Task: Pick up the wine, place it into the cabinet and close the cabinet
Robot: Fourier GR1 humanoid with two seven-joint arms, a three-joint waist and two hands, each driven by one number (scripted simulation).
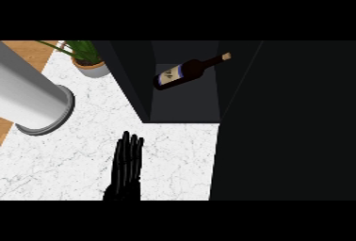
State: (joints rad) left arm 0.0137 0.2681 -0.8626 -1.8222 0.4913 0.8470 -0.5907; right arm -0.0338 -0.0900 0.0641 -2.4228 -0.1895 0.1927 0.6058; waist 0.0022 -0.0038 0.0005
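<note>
The wine bottle [182, 73] is dark with a light label and a cork-coloured top. It lies tilted inside the open dark cabinet [184, 106], neck pointing to the upper right. My left hand [127, 167] shows at the lower edge over the white marble counter [62, 160]. It is open with fingers straight and pointing up, holds nothing, and is well short of the cabinet. A wide dark cabinet panel [285, 122] fills the right side of the view. My right hand does not show.
A large grey cylinder [31, 94] with a rimmed end slants in from the upper left over the counter. A potted green plant [88, 60] stands at the back, left of the cabinet. Wooden floor [31, 52] shows beyond the counter's left edge.
</note>
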